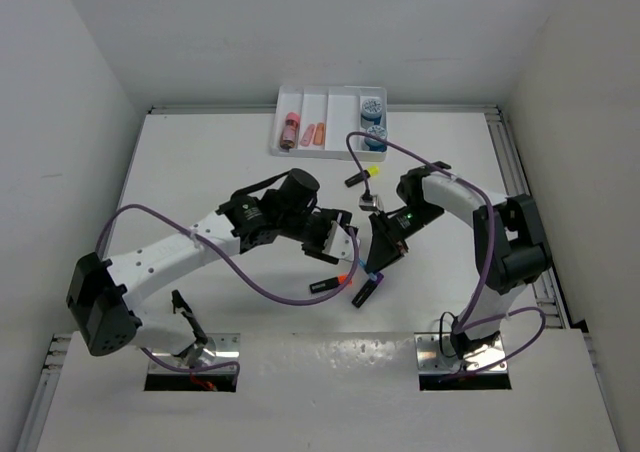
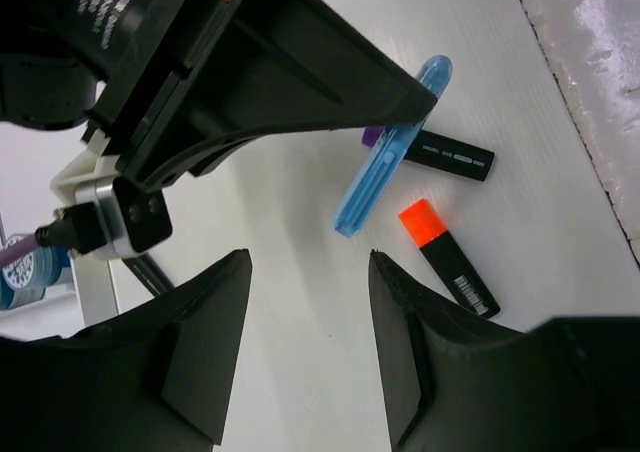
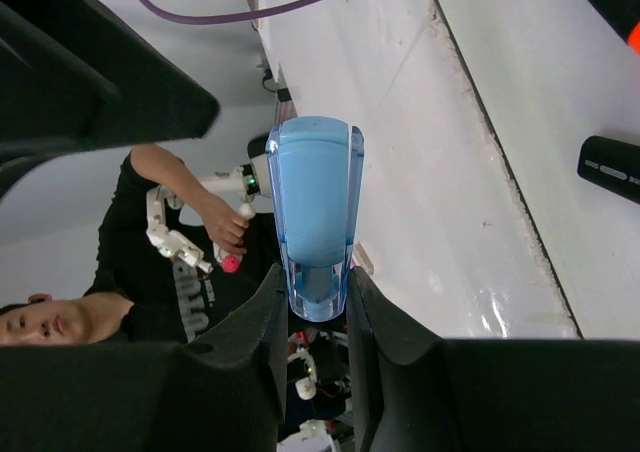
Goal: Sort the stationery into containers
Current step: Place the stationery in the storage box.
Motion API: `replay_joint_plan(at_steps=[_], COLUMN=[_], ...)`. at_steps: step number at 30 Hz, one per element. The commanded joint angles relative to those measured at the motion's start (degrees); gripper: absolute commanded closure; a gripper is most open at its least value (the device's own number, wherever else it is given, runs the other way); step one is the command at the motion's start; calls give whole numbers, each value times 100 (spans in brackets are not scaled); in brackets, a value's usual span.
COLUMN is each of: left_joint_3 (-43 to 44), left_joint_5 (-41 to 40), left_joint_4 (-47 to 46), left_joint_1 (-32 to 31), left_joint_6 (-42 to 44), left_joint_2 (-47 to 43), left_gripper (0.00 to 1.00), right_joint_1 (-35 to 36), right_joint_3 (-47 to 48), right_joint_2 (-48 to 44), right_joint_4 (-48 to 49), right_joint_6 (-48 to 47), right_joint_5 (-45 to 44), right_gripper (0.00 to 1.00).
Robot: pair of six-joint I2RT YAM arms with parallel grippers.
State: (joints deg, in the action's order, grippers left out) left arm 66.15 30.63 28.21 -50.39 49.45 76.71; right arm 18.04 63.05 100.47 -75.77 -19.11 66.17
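Note:
My right gripper (image 3: 312, 284) is shut on a translucent blue stick (image 3: 316, 207) and holds it tilted well above the table; the stick also shows in the left wrist view (image 2: 388, 167). My left gripper (image 2: 310, 264) is open and empty, facing it. An orange-ended highlighter (image 2: 450, 260) and a purple-ended one (image 2: 452, 156) lie beside the stick. In the top view both grippers, left (image 1: 347, 252) and right (image 1: 376, 262), meet mid-table. A yellow-ended highlighter (image 1: 362, 176) lies farther back. The white tray (image 1: 330, 150) holds pink and peach sticks (image 1: 303, 132) and two blue round pieces (image 1: 374, 122).
The right arm's purple cable (image 1: 420, 157) arcs over the table near the tray. White walls enclose the table on the left, back and right. A metal rail (image 1: 520, 187) runs along the right edge.

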Motion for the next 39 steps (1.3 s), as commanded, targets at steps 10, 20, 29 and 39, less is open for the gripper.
replay_joint_plan(at_steps=[10, 20, 29, 39], left_joint_3=[47, 30, -207, -236], left_joint_5=[189, 163, 22, -320], left_joint_4=[238, 168, 18, -773], left_joint_1=[-533, -788, -718, 843], left_joint_6=[583, 566, 320, -2806], left_joint_2=[266, 433, 328, 730], left_gripper=[44, 60, 90, 100], right_joint_1=[191, 270, 191, -2085], right_joint_3=[305, 384, 691, 966], right_joint_2=[-124, -80, -124, -1212], right_joint_4=[-210, -360, -755, 2652], right_joint_6=[-172, -365, -699, 1497], right_joint_5=[265, 309, 344, -1277], right_gripper=[100, 100, 69, 26])
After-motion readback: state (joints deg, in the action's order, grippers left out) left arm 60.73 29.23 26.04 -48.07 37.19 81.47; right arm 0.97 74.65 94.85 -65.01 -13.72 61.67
